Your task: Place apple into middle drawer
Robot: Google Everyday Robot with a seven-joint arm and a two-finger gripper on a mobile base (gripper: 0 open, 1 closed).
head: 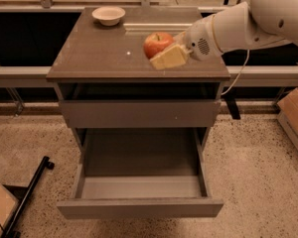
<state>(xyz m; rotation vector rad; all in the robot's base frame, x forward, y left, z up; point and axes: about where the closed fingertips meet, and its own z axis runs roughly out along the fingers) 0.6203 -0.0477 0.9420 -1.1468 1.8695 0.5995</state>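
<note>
The red apple (157, 42) with a yellowish patch sits between the cream fingers (170, 57) of my gripper (162, 50). The gripper is above the right half of the brown cabinet top (99, 53) and reaches in from the right on the white arm. It is shut on the apple, which seems lifted slightly off the top. The middle drawer (139, 187) is pulled out wide open below, with a bare grey floor, straight under the cabinet's front edge.
A cream bowl (108, 15) stands at the back left of the top. The upper drawer front (139, 114) is shut. A cardboard box (295, 113) is on the floor at the right. A black bar (30, 192) lies on the floor at the left.
</note>
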